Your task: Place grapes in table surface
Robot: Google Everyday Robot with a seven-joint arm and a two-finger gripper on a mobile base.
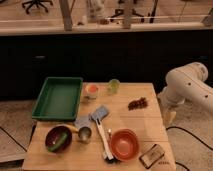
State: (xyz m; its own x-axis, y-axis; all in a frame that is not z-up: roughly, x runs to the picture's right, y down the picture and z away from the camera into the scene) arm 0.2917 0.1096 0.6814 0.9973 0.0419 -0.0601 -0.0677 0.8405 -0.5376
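Grapes [138,104] lie on the table [150,127]. Right of the grapes hangs the gripper [170,116]; I cannot tell its grip. The packet's [152,156] print is unreadable.

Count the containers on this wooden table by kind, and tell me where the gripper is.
Bowls: 2, dark bowl and orange bowl
Cups: 3, orange cup, green cup, metal cup
Trays: 1, green tray
Total: 6
The gripper hangs beside the table at its right edge, right of the grapes.
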